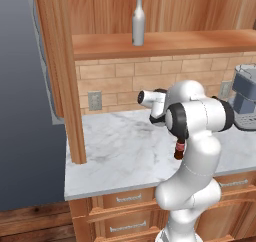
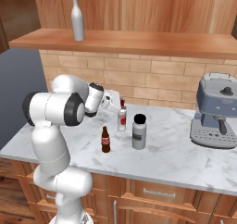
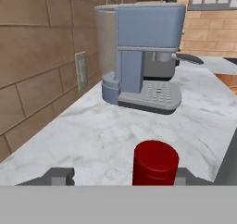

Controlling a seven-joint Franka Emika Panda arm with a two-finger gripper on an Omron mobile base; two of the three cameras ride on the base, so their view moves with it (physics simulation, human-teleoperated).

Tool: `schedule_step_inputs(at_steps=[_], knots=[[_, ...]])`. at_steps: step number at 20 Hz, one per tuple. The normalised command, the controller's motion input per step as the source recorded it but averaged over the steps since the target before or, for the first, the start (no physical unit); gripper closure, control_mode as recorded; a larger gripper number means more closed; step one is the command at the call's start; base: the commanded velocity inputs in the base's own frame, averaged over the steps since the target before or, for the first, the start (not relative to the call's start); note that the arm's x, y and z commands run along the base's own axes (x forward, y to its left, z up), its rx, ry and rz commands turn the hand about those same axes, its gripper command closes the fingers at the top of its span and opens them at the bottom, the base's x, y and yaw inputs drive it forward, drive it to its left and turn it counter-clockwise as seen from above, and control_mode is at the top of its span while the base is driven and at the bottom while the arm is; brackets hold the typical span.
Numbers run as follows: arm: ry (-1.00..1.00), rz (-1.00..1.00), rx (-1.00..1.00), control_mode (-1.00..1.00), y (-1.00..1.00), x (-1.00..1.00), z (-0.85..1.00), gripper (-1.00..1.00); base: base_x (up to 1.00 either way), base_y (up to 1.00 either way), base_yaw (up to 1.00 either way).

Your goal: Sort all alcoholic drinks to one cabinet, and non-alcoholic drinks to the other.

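Grey bottle already on cabinet shelf. Hand half open around white bottle, grip uncertain. Cola bottle waits on desk.

White marble table with wooden drawers below, blue-grey espresso machine at far right against brick backsplash, short grey black-capped bottle mid-table, wall outlet at left on the brick.

wine bottle on cabinet shelf; cola bottle left of black-capped bottle (both on counter).
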Motion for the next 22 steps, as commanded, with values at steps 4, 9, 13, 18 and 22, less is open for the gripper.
schedule_step_inputs(at_steps=[4, 9, 13, 18, 22], knots=[[0.0, 0.0, -0.01, -1.0, -0.03, 0.01, 0.0, 1.0, 0.0, 0.0, 0.0], [0.0, 0.0, -0.03, -1.0, -0.08, 0.0, 0.03, 1.0, 0.0, 0.0, 0.0], [-0.04, 0.0, -0.01, -1.0, -0.01, -0.13, 0.4, 1.0, 0.0, 0.0, 0.0], [-0.14, 0.03, 0.0, -1.0, 0.0, -0.45, 0.8, 1.0, 0.0, 0.0, 0.0], [-0.1, 0.04, 0.0, -1.0, 0.0, -0.49, 0.72, 1.0, 0.0, 0.0, 0.0]])
